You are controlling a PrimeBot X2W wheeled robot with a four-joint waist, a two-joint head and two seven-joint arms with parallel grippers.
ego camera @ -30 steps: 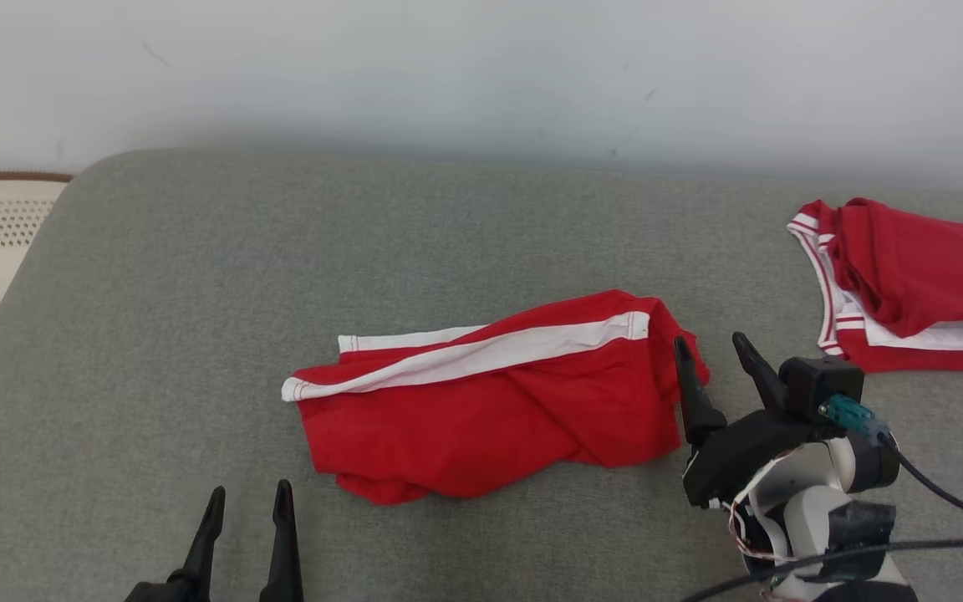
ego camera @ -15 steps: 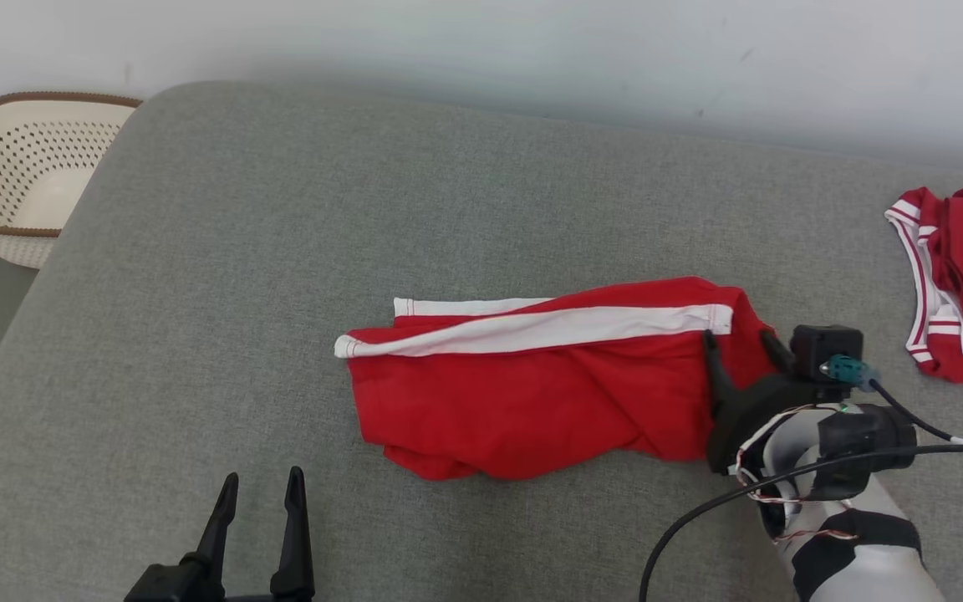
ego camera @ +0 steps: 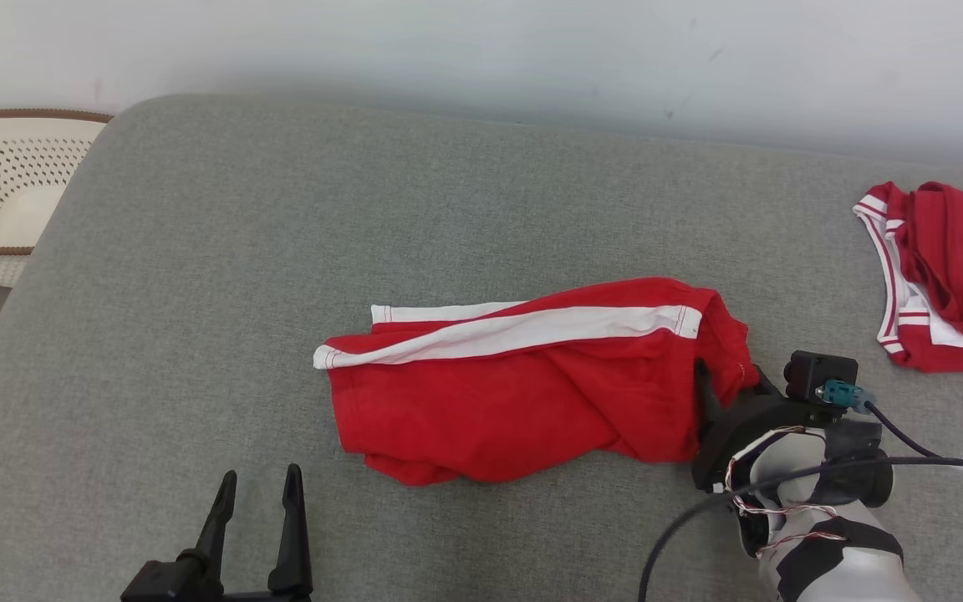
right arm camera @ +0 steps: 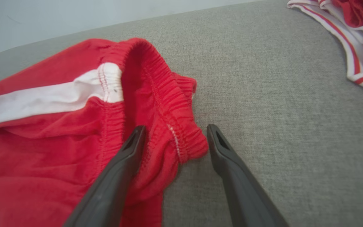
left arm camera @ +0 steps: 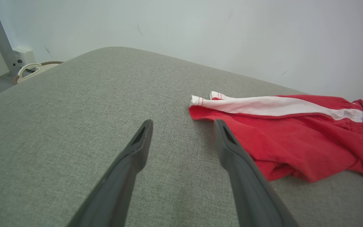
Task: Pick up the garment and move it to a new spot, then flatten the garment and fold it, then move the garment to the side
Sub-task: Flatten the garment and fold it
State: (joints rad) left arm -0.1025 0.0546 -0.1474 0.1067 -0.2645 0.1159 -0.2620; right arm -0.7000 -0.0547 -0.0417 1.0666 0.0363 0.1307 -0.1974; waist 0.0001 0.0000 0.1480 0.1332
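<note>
red fabric shorts with a white side stripe (ego camera: 515, 393) are lying crumpled near the middle of a grey woven cushion surface (ego camera: 281, 251), the stripe running along their far edge and the elastic waistband bunching at the robot's right end.

the right gripper (ego camera: 728, 378) is reaching in at that waistband end with its jaws spread wide and gripping nothing. in the right wrist view one dark finger is lying over the red cloth while the other is sitting over bare grey cushion, with the gathered waistband corner between them. the inner fingertip may be pressing into the fabric, but the angle is too shallow to be sure.

the left gripper (ego camera: 261, 477) is hovering low at the near edge, jaws likewise apart and empty, just short of the shorts' hem end.

a second red garment with white and red striped trim (ego camera: 950, 276) is lying well apart at the far right. a cream perforated plastic basket with a brown rim (ego camera: 5, 192) is standing beyond the cushion's left edge, below a pale wall (ego camera: 481, 50).
</note>
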